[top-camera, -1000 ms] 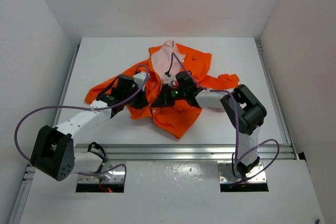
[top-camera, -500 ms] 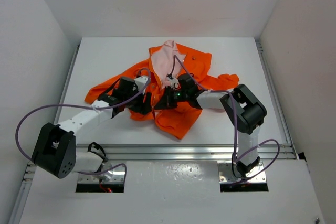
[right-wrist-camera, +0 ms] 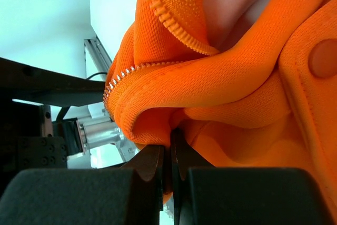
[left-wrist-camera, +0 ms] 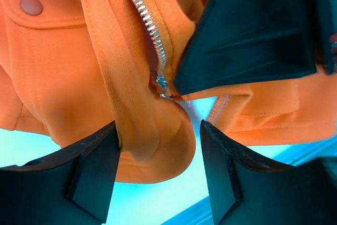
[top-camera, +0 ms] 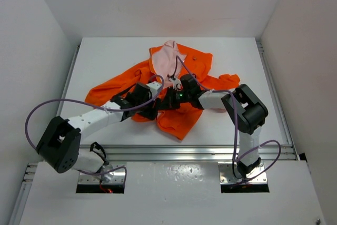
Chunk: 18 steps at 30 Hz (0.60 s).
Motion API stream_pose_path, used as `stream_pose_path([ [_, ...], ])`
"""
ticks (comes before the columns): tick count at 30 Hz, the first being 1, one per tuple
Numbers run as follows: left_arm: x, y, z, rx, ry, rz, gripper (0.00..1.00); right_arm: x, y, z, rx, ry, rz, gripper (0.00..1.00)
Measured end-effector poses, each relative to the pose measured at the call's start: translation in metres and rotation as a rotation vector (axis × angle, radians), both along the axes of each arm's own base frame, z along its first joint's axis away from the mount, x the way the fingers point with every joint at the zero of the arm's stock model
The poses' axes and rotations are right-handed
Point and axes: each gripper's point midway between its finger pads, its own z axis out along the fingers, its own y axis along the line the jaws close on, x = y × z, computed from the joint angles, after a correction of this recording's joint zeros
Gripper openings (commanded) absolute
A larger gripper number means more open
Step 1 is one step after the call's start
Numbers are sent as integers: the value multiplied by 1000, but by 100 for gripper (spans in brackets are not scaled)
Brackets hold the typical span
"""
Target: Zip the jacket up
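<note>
Top view: jacket lies crumpled mid-bench, collar end far, hem near, front open with pink lining showing. Both arms reach in low and meet at the front opening near the hem. left claw and right claw sit just beside each other. Too small here to read either claw's opening.

Left wrist view: left claw is wide, fingers straddling a rolled fold of the front edge, not clamped. zipper teeth run down that fold to a small metal piece; slider or end stop, can't tell. The dark body of the right claw fills the upper right, touching the fabric beside that metal piece. A snap sits upper left. My read: the left is lined up to grab the hem end so the track has something to pull against.

Right wrist view: right claw is closed tight, pinching a fold of orange cloth just under the silver teeth. The second row of teeth curls away above, so the two halves are apart here. It holds the edge lifted off the bench, likely to present the start of the track.

Judgement: early, zipper not engaged. Risk: cloth bunches, halves misalign.
</note>
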Motion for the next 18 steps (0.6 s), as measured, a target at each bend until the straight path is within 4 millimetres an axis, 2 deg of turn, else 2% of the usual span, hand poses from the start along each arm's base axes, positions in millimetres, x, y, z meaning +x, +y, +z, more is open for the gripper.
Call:
stream_pose_path([
  [10, 6, 11, -37, 126, 54, 73, 62, 0, 0, 0, -2, 1, 0, 0],
  [18, 11, 11, -43, 138, 59, 97, 56, 4, -4, 0, -2, 1, -10, 0],
])
